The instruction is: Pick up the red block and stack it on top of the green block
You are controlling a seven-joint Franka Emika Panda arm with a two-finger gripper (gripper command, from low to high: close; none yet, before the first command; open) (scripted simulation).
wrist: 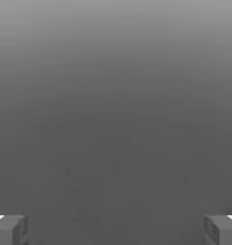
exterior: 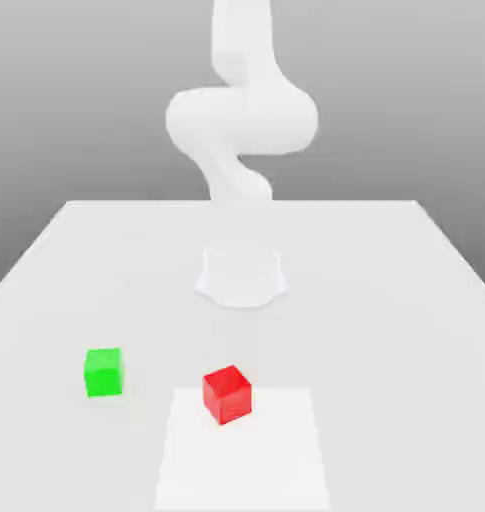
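Nearest the exterior view's camera, a pale square [exterior: 243, 470] is lying on the table [exterior: 386, 330], and the red block [exterior: 227, 395] is sitting across its far edge, turned at an angle so that one upright edge is pointing roughly toward that camera. A little farther back, toward the exterior view's left, the green block [exterior: 104, 372] is resting on the table, well apart from the red one and standing almost square. Farther off, the base [exterior: 242, 280] of my arm [exterior: 242, 120] is standing beyond both. I am judging the red block to be light, stiff and not fragile; its flat faces are probably offering a good grip, though smooth sides may be slipping if I catch it by the corners. I am wanting to turn my wrist to match its slant, take two opposite side faces about midway down and keep it level, since a tilted release could be sliding it off the green top. The exterior view is giving me both blocks and how they lie to each other; the hand view is showing my fingers [wrist: 116, 232] standing wide apart, holding nothing, with plain grey between and beyond them.
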